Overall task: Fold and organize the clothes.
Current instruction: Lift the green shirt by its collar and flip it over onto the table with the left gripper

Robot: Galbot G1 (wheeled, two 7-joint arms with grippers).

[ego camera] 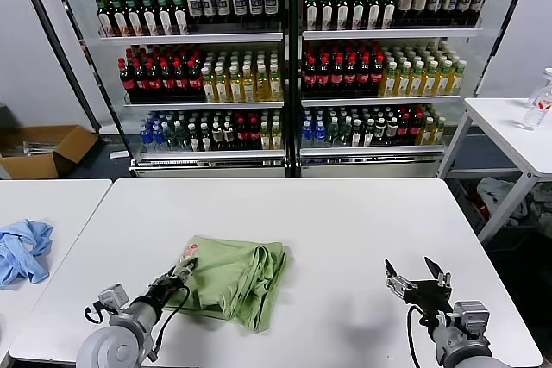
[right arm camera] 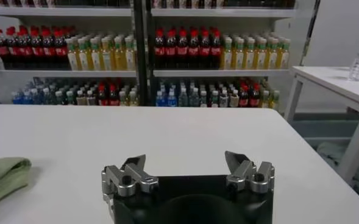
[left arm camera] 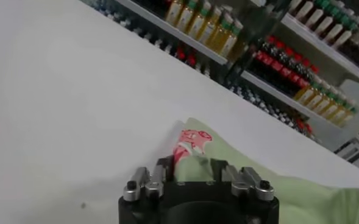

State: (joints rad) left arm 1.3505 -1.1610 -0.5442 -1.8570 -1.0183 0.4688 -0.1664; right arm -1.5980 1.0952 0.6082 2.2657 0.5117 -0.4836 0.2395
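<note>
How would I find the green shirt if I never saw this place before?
Look at the big white table in front of the drink shelves. The green shirt lies folded near its front edge, with the left gripper at its printed corner. The blue cloth on the next table is smaller and plain.

Two silver-grey arms with black grippers

The left gripper (ego camera: 178,280) and right gripper (ego camera: 415,274) have black blocky bodies, silver-grey finger mounts with dark screws just behind the jaws, dark fingertips, rounded grey wrist housings and thin black cables looping behind.
</note>
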